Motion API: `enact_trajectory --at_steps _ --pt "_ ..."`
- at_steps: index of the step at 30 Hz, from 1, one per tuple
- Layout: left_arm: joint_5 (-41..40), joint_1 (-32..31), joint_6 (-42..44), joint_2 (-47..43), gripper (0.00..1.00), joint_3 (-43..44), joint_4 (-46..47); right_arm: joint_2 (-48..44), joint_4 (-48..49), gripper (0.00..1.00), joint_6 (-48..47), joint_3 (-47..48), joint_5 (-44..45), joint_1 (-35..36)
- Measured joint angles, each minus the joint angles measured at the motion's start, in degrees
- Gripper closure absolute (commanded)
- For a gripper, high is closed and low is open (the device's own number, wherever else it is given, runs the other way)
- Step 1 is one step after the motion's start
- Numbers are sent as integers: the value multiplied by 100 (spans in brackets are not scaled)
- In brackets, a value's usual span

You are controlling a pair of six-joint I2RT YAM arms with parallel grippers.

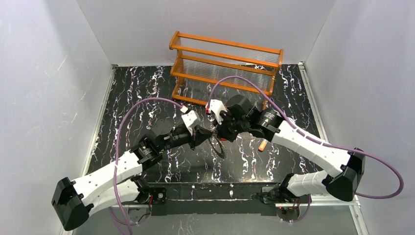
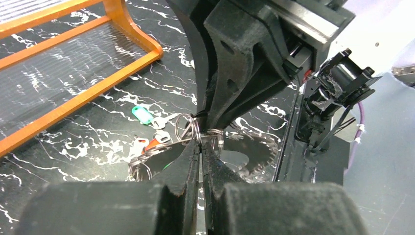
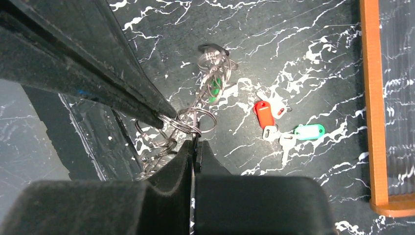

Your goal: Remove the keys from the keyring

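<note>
Just before the orange rack (image 1: pixel 225 63), left gripper (image 2: pixel 200 144) and right gripper (image 3: pixel 195 143) each clench wire loops (image 3: pixel 195 121) by the keyring (image 2: pixel 262 152), two keys (image 3: pixel 264 113) already loose nearer the rack; next, likely, prising them apart.

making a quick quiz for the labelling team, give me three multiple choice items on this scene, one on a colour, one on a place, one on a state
1. What colour is the rack?
A blue
B orange
C white

2. Where do the red key and the green key lie?
A inside the rack
B on the table
C on top of the rack

3. How do the left gripper and the right gripper stand?
A both wide open
B left open, right shut
C both shut on the wire rings

Answers:
1 B: its frame is orange in the top view.
2 B: the right wrist view shows both flat on the marbled top.
3 C: each wrist view shows fingers together, pinching the rings.
</note>
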Motion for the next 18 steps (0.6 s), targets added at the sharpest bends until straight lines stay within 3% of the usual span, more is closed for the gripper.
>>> enact_trajectory --at_steps 13,18 --pt "-798 -9 -212 20 100 4 -306 164 -160 99 -197 140 -498 -116" --pt "-442 -4 -203 160 100 28 -304 33 -179 99 -299 146 -409 -140"
